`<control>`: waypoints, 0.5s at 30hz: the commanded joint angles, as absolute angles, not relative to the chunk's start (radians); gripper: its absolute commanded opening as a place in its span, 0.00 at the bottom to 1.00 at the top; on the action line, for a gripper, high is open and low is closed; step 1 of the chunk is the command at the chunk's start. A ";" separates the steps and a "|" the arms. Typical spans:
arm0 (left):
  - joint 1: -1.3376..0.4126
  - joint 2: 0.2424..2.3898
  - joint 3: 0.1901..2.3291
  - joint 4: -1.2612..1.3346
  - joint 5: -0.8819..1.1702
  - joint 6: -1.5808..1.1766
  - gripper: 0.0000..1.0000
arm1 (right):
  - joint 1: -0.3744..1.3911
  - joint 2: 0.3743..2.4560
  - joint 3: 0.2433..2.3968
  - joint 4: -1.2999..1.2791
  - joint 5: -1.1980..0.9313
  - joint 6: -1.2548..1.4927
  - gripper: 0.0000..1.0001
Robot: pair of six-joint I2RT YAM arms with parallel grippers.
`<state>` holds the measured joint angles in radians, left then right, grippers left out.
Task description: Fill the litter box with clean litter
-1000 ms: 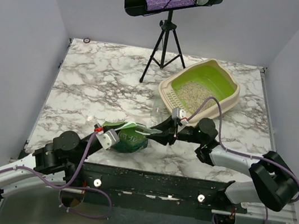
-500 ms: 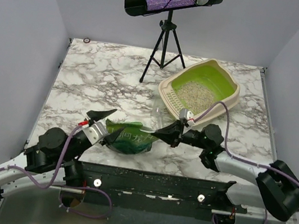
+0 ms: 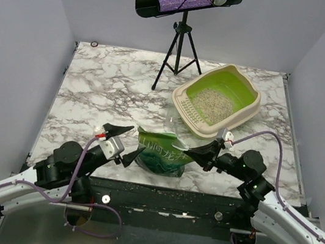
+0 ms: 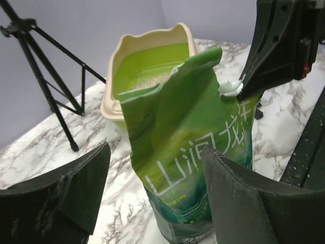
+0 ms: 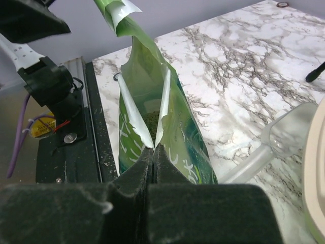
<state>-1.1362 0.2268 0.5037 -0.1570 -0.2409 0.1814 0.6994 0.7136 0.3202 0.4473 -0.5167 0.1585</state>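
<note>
Marble table [image 3: 107,82] inside grey walls | litter box [image 3: 217,99] at 1 o'clock, clean litter [image 3: 210,100] thinly covering its floor, more pouring likely left | right claw [image 3: 189,154] pinching green bag [image 3: 159,152] upright by its torn top | left claw [image 3: 126,143] wide, empty | bag shows white Chinese characters

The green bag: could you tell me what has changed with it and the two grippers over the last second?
The left gripper let go of the green bag and opened; the right gripper kept hold of its top edge and drew it to the right. The litter box and its clean litter stayed put.
</note>
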 commanded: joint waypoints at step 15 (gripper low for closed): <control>-1.057 0.494 0.508 0.034 0.029 0.176 0.90 | 0.695 0.391 0.256 0.333 -0.522 0.221 0.00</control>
